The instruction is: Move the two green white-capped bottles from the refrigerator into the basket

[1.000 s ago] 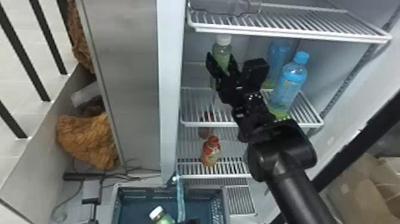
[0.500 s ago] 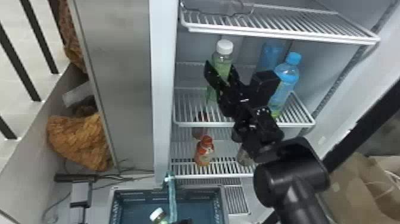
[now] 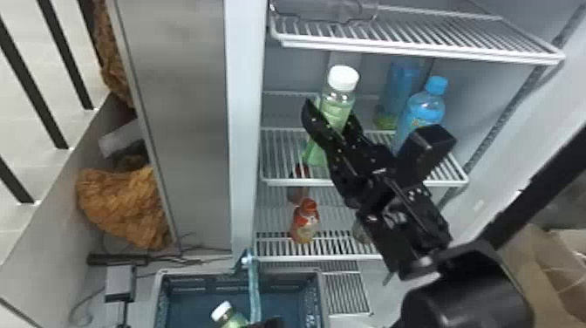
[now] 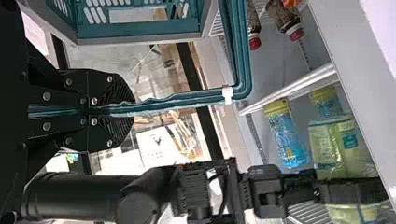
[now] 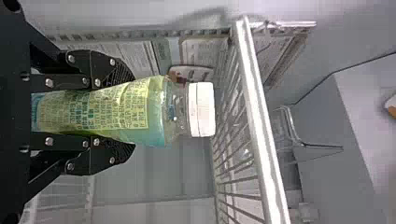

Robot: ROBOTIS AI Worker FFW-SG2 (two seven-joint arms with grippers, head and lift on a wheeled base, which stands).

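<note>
Dial read on the head view: right jaws [image 3: 331,113] at one o'clock, grasping a white-capped green bottle [image 3: 338,102] within the refrigerator. Left jaws [image 3: 268,323] at six o'clock, clenched on the basket handle [image 3: 254,290]; second green bottle [image 3: 233,320] inside the basket [image 3: 287,272], seven o'clock.

Illegible throughout: fine rows of characters on the yellow-green label [image 5: 123,109] of the white-capped bottle [image 5: 182,112], right wrist view.
</note>
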